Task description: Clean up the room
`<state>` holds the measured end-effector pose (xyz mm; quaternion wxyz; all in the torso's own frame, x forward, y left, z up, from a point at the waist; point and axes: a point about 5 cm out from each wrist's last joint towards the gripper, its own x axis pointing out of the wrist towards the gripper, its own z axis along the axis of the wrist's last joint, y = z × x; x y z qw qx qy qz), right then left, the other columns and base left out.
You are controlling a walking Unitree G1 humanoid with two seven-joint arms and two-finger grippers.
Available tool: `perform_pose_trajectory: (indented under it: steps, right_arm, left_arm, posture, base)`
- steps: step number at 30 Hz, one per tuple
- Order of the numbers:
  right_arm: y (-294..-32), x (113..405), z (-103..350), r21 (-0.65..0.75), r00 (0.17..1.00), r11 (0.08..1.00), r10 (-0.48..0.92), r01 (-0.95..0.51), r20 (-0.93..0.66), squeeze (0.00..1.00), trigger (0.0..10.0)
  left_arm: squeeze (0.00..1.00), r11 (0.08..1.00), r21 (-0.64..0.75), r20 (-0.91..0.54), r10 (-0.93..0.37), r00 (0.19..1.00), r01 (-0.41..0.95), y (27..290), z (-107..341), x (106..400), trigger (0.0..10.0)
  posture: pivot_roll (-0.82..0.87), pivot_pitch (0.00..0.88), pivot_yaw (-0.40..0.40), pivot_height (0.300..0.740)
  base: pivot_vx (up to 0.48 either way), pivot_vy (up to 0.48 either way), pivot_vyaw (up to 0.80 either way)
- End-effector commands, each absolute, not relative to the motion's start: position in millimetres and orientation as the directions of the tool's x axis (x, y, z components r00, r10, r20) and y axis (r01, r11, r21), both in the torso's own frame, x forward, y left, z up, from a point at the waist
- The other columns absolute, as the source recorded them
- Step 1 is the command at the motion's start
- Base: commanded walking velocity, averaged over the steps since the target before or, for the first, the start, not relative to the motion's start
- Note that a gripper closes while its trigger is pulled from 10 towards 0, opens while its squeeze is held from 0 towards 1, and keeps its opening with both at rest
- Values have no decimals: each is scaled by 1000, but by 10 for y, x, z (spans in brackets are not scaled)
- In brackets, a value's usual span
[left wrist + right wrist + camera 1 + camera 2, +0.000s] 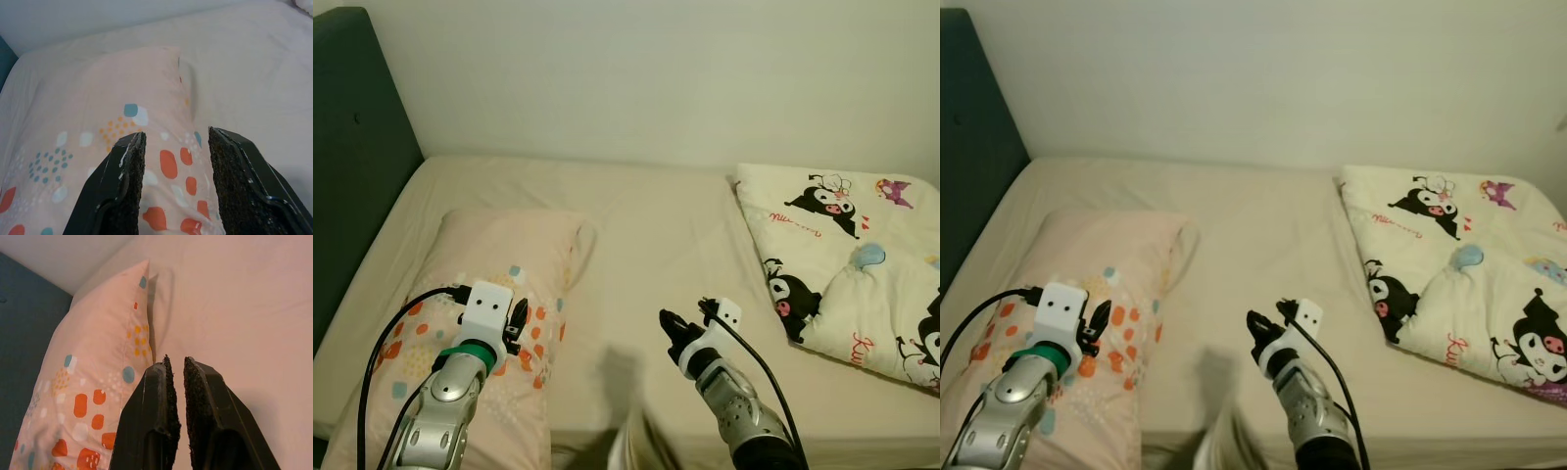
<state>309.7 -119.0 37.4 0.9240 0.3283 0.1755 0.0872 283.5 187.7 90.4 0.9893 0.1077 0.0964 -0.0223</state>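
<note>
A pink pillow printed with orange, teal and white spots lies on the left side of the bed. My left gripper hovers over the pillow's near half, open with nothing between its fingers. My right gripper is over bare beige sheet to the right of the pillow, its two fingers slightly apart with nothing between them. A folded cream blanket with black cartoon figures lies on the bed's right side.
A dark teal headboard stands along the bed's left side, and a pale wall runs behind the bed. Bare sheet lies between pillow and blanket. The bed's near edge is just below my grippers.
</note>
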Motion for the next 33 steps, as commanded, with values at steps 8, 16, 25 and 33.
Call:
perform_pose_trajectory:
  steps: [8, 16, 25, 33]
  right_arm:
    - [-1214, 3105, 346, 620, 923, 784, 250, -16, -292, 0, 10000]
    - [-1187, 3037, 222, 566, 901, 824, 245, 0, -357, 0, 10000]
    - [-1443, 2902, -8, 326, 864, 940, 78, 103, -497, 0, 10000]
    - [-1761, 2870, 5, 120, 874, 964, -158, 237, -460, 0, 10000]
  left_arm:
    - [0, 972, 226, -210, -11, 978, 60, 1904, 862, 2825, 10000]
    - [0, 972, 233, -253, 19, 967, 42, 1970, 759, 2822, 10000]
    - [0, 948, 276, -357, -53, 932, 160, 1775, 424, 2690, 10000]
    - [0, 929, 298, -374, -98, 922, 220, 1670, 333, 2738, 10000]
  posture:
    - [154, 0, 1, 667]
    - [163, 0, -11, 667]
    - [139, 0, -26, 667]
    - [130, 0, -34, 667]
  base:
    - [0, 0, 0]
    - [0, 0, 0]
    - [0, 0, 0]
    - [0, 0, 0]
